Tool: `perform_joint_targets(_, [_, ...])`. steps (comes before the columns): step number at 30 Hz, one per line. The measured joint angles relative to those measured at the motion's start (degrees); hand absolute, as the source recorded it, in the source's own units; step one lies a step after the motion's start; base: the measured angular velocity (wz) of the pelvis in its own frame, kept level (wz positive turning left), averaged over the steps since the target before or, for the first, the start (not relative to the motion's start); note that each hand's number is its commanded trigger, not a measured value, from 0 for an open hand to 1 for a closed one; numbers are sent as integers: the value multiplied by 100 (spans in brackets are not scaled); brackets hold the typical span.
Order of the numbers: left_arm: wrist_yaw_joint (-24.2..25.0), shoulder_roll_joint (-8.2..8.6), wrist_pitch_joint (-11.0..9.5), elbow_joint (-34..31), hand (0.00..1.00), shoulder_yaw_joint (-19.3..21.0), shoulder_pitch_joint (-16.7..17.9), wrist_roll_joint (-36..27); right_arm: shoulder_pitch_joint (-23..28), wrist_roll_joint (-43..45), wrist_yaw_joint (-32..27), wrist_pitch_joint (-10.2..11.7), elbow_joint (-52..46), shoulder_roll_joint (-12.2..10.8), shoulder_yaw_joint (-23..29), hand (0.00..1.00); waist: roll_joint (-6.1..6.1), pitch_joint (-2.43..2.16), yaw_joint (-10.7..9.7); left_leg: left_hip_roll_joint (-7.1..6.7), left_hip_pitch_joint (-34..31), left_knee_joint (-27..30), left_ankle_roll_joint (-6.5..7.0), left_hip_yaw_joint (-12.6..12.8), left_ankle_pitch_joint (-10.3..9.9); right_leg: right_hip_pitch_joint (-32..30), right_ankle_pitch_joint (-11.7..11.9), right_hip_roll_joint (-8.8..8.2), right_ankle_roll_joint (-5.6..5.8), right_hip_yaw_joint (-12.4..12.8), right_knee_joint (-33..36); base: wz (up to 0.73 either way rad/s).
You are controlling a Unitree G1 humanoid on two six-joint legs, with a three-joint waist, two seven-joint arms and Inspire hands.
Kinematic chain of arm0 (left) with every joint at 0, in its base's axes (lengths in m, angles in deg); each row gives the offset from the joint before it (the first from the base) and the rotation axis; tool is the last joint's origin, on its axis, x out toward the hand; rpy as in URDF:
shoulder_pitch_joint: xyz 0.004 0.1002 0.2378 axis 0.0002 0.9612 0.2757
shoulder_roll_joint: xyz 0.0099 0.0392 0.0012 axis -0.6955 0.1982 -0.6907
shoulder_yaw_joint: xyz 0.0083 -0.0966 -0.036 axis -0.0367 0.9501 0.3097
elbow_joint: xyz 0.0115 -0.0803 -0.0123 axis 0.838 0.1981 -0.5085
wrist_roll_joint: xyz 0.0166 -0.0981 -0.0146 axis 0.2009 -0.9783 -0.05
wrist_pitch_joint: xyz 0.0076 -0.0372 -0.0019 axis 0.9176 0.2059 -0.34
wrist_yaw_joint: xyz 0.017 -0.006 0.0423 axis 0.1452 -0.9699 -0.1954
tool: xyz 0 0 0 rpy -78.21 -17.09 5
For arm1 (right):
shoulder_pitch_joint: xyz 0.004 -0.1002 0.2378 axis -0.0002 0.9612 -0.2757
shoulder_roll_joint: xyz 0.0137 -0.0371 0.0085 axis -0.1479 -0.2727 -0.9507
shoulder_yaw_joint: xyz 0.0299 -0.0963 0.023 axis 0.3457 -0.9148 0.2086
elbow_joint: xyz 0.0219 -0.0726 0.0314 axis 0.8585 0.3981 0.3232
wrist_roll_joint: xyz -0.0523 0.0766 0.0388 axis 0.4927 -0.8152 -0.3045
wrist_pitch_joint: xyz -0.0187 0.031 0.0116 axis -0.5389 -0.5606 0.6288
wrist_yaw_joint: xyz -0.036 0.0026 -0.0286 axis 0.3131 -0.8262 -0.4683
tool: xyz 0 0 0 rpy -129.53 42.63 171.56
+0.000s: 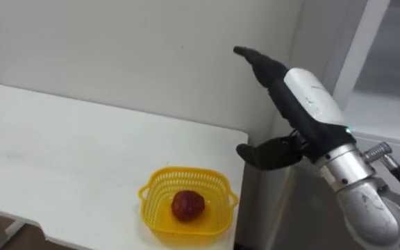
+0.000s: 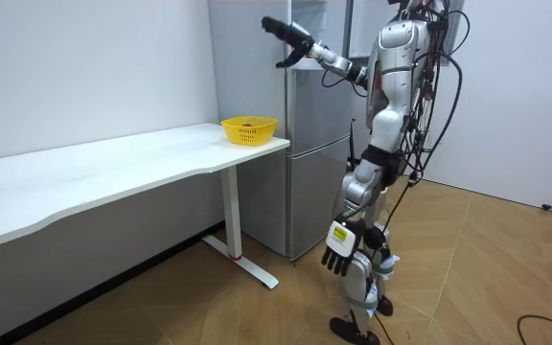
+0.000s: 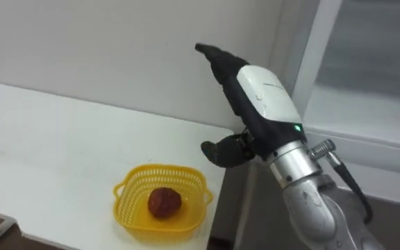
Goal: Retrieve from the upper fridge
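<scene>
Red fruit [image 1: 187, 205] lies in a yellow basket [image 1: 185, 171] on the white worktop [image 1: 61, 153] beside the fridge [image 2: 314, 144]. Right hand [image 1: 305, 104] raised nearby, fingers [image 1: 259, 62] straight, apart, empty. Left hand [image 2: 338, 257] hangs relaxed.

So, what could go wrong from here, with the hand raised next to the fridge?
1. The right hand is open and empty, high beside the fridge; its straight fingers may hit the fridge's edge when reaching in.
2. The basket with the fruit stands at the table corner next to the fridge, below that hand; the arm, coming down, could push it off.
The left hand hangs idle.
</scene>
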Motion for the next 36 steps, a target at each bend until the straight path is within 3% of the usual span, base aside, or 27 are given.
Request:
perform_joint_targets(4, [-14,21,-20,158,0,-1,42,6,472,-455,-119,167,-859,-325,362,0,33,30,-182,14,174,-15,0,154,-2,71,13,19,1,163,-14,-21])
perform_joint_targets(8, [-71,34,-83,133,0,-13,166,2,1029,-635,-257,308,-1257,-419,810,0,96,49,-441,46,204,-87,5,218,-59,-5,13,57,0,223,41,-12])
perform_joint_targets(11, [-87,99,-106,245,0,-9,244,-1,1187,-646,-492,410,-1467,-430,1065,0,209,13,-583,70,205,-96,10,380,-63,-63,17,64,-4,351,158,-31])
perform_joint_targets(12, [-88,126,-109,262,0,-6,268,-1,1224,-662,-586,457,-1566,-432,1173,0,260,-26,-634,86,218,-100,10,468,-64,-124,17,72,-4,408,199,-26])
perform_joint_targets(16, [-121,157,-203,313,0,-1,306,-6,1259,-831,-868,669,-1668,-441,1453,0,363,-37,-766,119,384,-133,6,636,-63,-90,23,120,-17,610,206,-25])
perform_joint_targets(25, [-80,168,-277,204,0,-1,362,-4,1262,-1426,-1330,679,-1663,-435,2215,0,200,-4,-1098,136,525,-188,-17,801,-100,-38,6,185,-21,825,180,-12])
perform_joint_targets(36, [-106,181,-275,62,0,-62,457,-3,1389,-1252,-1462,651,-1187,-419,2362,0,275,10,-1205,151,478,-139,-14,777,-115,-23,13,172,-16,718,174,1])
